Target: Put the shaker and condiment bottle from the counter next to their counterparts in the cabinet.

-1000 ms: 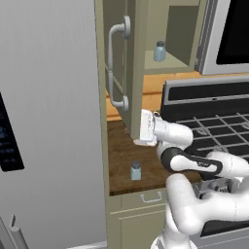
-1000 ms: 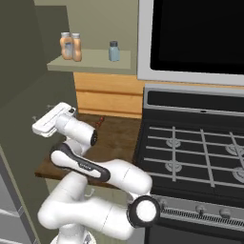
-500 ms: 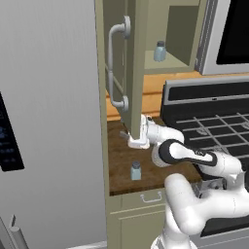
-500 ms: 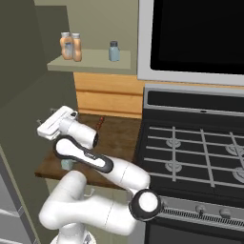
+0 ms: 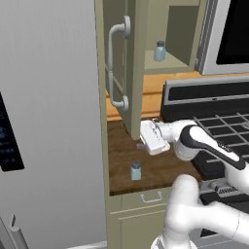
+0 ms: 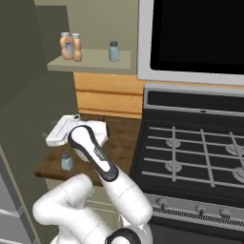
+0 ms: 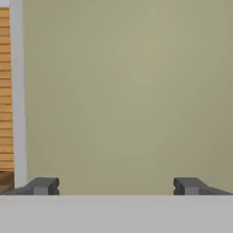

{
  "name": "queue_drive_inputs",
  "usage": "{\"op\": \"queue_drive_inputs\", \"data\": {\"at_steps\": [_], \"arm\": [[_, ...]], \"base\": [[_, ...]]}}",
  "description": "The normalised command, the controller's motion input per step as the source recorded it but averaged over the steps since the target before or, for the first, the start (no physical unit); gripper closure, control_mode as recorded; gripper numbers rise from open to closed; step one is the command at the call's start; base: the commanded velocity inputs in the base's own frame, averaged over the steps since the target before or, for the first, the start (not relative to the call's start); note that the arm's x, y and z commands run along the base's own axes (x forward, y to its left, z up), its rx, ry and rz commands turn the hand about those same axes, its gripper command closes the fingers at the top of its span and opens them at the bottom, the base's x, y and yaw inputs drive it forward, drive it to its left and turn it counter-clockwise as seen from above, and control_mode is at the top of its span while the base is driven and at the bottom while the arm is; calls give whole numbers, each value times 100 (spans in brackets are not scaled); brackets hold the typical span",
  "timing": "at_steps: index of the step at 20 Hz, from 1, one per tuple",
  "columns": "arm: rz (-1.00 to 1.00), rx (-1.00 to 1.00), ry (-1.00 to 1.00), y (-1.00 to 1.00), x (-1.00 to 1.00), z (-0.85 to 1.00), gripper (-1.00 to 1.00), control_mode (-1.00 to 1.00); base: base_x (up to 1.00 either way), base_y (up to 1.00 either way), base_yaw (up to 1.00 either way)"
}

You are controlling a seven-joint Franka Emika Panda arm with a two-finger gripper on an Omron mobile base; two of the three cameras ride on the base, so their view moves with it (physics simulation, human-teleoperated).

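1. Beige-olive panel fills what I see past my gripper (image 7: 113, 186): my two dark fingertips (image 7: 43, 185) stand wide apart with nothing between them, and the surface ahead looks like the tall side panel beside the fridge, below the open door of the cabinet (image 5: 131, 73).
2. My hand hovers low over the counter (image 5: 121, 155), just under the lower edge of that open door, above the dark wood slab.
3. One shaker (image 5: 136, 171) stands upright on the counter near its front edge, below and a little to the left of my hand in the left base view; in the right base view the same shaker (image 6: 66, 160) sits just below my hand.
4. On the cabinet shelf (image 6: 95, 61) a twin shaker (image 6: 114, 51) stands upright toward the right part of the shelf.
5. At the left end of the same shelf two orange-tan condiment bottles (image 6: 70, 46) stand side by side, touching or nearly so, well apart from the twin shaker.
6. The door's curved silver handle (image 5: 115, 68) faces the left base camera.
7. The black stove top (image 6: 190, 152) lies to the right of the counter.
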Motion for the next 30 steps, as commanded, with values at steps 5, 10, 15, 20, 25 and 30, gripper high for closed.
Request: {"op": "queue_drive_inputs", "data": {"at_steps": [5,10,15,20,25,30], "arm": [[47,-6,16,-29,-2,-31,-100,-100],[0,0,0,0,0,-29,-100,-100],[0,-14,0,-18,0,-91,-100,-100],[-11,-6,0,-17,11,-42,-100,-100],[-5,0,-4,0,21,0,-100,-100],[-7,-9,-1,0,40,-40,-100,-100]], "base": [[0,0,0],[0,0,0],[0,0,0],[0,0,0],[0,0,0],[0,0,0]]}}
